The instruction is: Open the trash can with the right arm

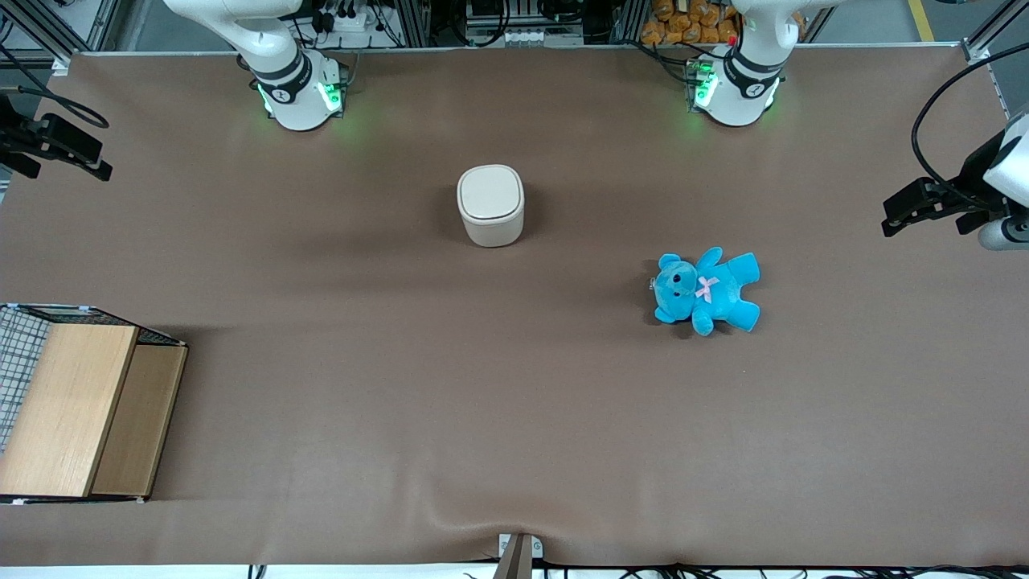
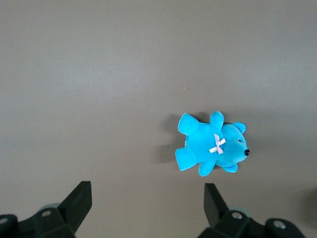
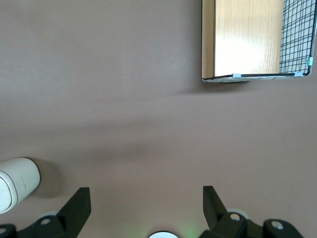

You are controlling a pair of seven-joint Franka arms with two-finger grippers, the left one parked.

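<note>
The right arm's gripper hangs high over the brown table with its two black fingers spread wide apart and nothing held between them, well clear of every object. In the front view the gripper sits at the working arm's edge of the table.

Nearest below it lies bare brown cloth. Off to one side of the gripper, well apart from it, stands the trash can, a cream-white rounded-square bin, upright on the table with its flip lid down flat on the rim. The front view shows the trash can near the middle of the table, closer to the arm bases than to the front camera.

At the working arm's end and nearer the front camera, rests a wooden box with a wire-mesh side. A blue plush bear lies on its back toward the parked arm's end, well apart from the trash can.
</note>
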